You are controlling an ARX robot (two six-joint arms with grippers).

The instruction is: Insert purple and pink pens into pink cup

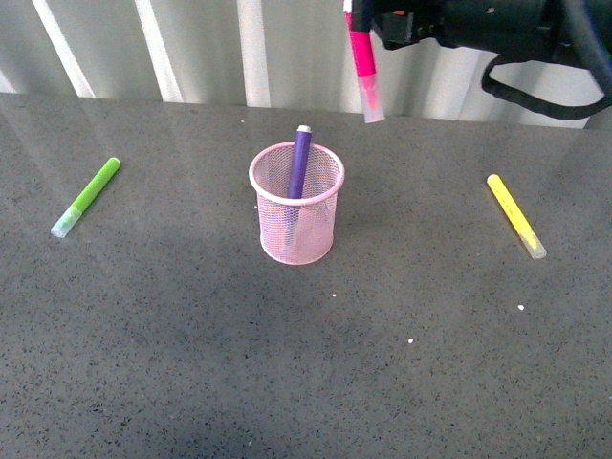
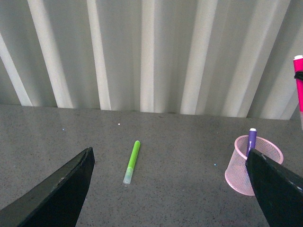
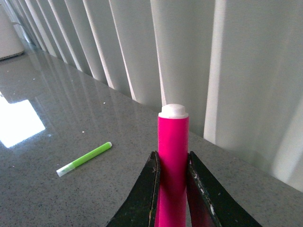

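**Pink pen hangs high and to the right of the cup**

The right tool (image 1: 358,13) is clenched on the pink pen (image 1: 364,69), gripping it near its upper end. The pen's long axis is nearly upright and its clear cap points down. The right wrist view shows both fingers (image 3: 150,189) pressed flat against the barrel.

The pink cup (image 1: 312,235) stands upright on the table (image 1: 191,363), well below the pen and to the robot's left of it. The purple pen (image 1: 299,161) is already inside, leaning against the rim. The pink pen's tip is clear above the rim and off to one side, not over the opening. How far it sits behind the cup cannot be read from the front view.

The coming move therefore looks like a shift to the left until the cap is over the mouth, then a straight descent. The free space beside the leaning purple pen would be the safer target.

The left tool (image 2: 169,153) is spread wide and holds nothing. The right arm is clearly the one placed to finish.
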